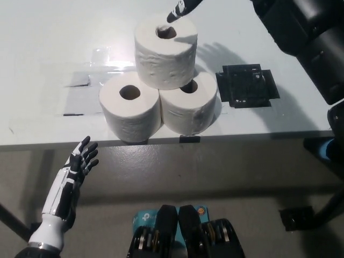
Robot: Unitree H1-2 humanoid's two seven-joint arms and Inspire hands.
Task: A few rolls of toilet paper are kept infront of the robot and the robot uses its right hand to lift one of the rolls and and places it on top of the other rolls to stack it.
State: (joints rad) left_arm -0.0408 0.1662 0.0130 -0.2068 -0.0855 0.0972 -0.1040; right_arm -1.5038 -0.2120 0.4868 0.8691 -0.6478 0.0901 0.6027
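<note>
Three white toilet rolls stand on the pale table (43,123). The left roll (130,113) and the right roll (191,110) sit side by side near the front edge. A third roll (165,51) rests upright on top of both, free of any grip. My black right hand (180,9) is mostly cut off by the top edge. Only a fingertip shows, just above the top roll's core hole, and it holds nothing. My right arm (303,37) reaches in from the upper right. My white left hand (78,166) rests open below the table edge at lower left.
A black square plate (247,86) lies on the table right of the stack. Grey tape patches (75,80) mark the surface to the left. A small black clip (188,139) sits on the front edge under the rolls.
</note>
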